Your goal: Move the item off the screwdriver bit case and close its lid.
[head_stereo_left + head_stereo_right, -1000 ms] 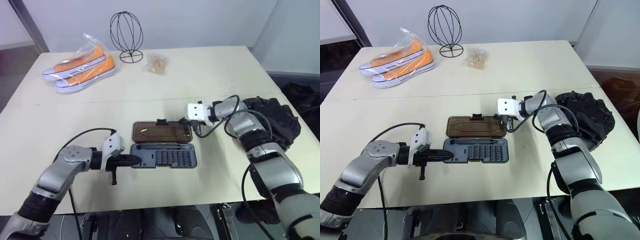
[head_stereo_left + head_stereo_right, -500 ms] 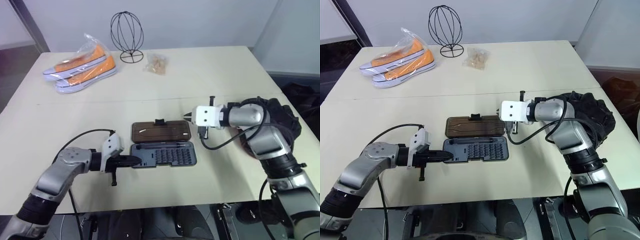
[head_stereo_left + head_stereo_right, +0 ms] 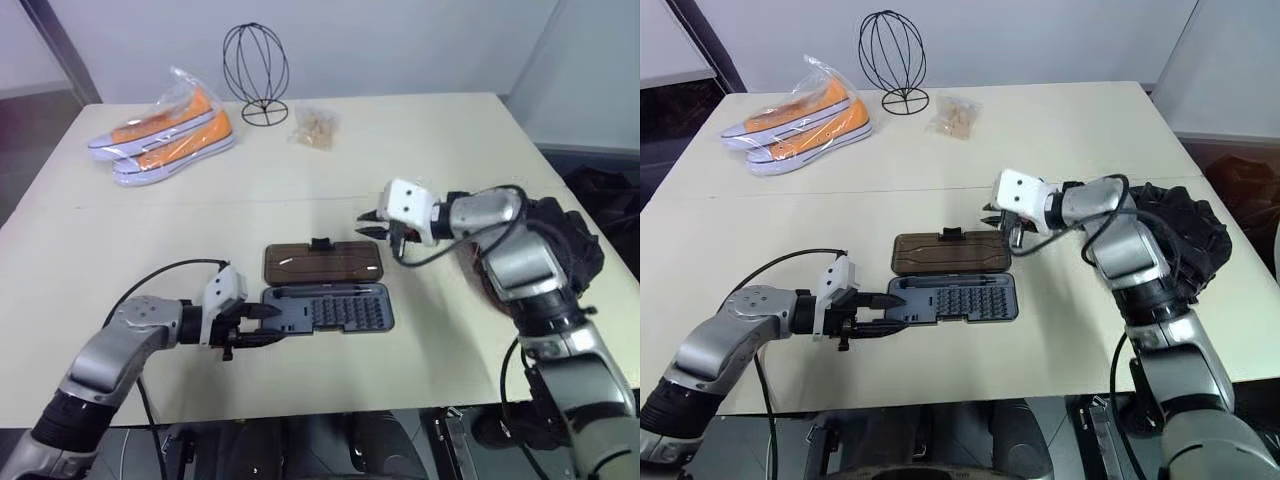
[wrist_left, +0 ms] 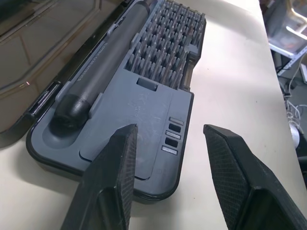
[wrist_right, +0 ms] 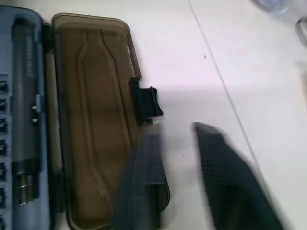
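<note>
Already lay open on desk (image 3: 420, 150): screwdriver bit case (image 3: 330, 310), lid (image 3: 322, 263) flat behind; mitt (image 3: 560, 240) parked far right. Left hand (image 3: 262, 325) parted at case end, bracing; right hand (image 3: 372, 222) parted above lid corner.

lid (image 3: 323, 263) flat behind case (image 3: 330, 310)

I see both sets of fingers parted now; my right end effector (image 3: 371, 222) rose toward the frame's centre, above the lid (image 3: 323, 263).
</note>
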`<state>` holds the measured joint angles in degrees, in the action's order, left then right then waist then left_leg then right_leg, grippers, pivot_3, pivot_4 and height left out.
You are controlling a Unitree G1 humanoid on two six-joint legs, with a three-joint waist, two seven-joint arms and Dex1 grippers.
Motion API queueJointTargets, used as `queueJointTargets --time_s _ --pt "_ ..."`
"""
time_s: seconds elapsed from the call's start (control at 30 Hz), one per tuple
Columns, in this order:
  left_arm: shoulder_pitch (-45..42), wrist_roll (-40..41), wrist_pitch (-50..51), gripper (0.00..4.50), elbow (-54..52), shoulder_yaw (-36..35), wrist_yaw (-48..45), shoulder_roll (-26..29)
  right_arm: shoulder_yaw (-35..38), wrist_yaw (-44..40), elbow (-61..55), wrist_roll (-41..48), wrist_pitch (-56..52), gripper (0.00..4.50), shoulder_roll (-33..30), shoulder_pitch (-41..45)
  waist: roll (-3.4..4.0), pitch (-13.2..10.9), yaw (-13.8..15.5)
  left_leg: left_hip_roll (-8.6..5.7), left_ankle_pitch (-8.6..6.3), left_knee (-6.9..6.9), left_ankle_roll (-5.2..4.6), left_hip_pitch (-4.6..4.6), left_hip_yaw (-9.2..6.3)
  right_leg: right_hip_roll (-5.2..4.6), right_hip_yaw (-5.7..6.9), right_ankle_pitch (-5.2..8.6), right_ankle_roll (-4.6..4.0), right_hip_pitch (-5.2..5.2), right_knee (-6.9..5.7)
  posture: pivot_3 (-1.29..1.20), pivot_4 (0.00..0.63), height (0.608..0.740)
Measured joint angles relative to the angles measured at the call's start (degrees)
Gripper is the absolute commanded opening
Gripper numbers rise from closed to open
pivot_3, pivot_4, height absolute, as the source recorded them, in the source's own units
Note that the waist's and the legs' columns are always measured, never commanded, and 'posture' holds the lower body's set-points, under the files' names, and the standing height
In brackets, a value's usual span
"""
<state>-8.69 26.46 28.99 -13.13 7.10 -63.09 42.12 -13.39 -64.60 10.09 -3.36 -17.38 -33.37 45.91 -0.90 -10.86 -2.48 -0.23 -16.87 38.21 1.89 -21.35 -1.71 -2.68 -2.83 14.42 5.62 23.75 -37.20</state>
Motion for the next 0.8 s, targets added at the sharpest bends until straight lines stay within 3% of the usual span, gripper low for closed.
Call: queueJointTargets --time_s 0.1,0.2,0.3,0.7,0.8 --pt "-0.06 0.32 0.43 2.25 -0.01 -0.09 -0.11 0.0 -1.97 -2.71 7.59 0.23 0.54 2.33 0.93 2.47 0.0 0.0 0.0 0.0 -0.01 -0.01 -0.01 -0.02 0.0 -0.01 0.01 0.0 0.0 0.01 0.02 0.0 0.15 0.74" --pt "-0.04 0.65 0.65 1.46 0.04 -0.41 -0.3 -0.06 -3.69 -4.26 17.05 -0.22 3.39 2.39 2.41 4.77 0.01 -0.01 -0.05 -0.01 -0.01 -0.02 -0.02 -0.03 0.02 -0.02 0.0 0.0 0.0 0.02 0.05 0.0 0.15 0.74" --pt "0.07 0.79 0.96 0.05 0.64 -0.59 -0.37 -0.4 -4.44 -4.64 24.24 -0.94 6.24 2.39 3.39 6.6 0.03 -0.02 -0.07 -0.01 -0.02 -0.05 -0.03 -0.12 0.03 -0.02 0.0 0.0 0.0 0.15 0.04 0.0 0.15 0.74" --pt "0.02 -0.27 0.01 0.05 1.17 -0.33 -0.5 -0.55 -4.49 -3.19 39.83 -4.01 14.11 2.39 7.69 12.1 0.03 -0.02 -0.1 -0.01 -0.02 -0.09 -0.02 -0.17 0.05 -0.04 -0.01 -0.01 0.0 0.24 0.04 0.0 0.15 0.74" --pt "0.01 -0.89 -0.79 0.0 1.17 -0.02 -0.53 -0.4 -4.49 -2.81 42.5 -4.98 15.47 1.47 8.33 13.35 0.03 -0.02 -0.11 -0.01 -0.02 -0.09 -0.02 -0.14 0.05 -0.05 -0.01 -0.01 0.0 0.22 0.04 0.0 0.15 0.74"
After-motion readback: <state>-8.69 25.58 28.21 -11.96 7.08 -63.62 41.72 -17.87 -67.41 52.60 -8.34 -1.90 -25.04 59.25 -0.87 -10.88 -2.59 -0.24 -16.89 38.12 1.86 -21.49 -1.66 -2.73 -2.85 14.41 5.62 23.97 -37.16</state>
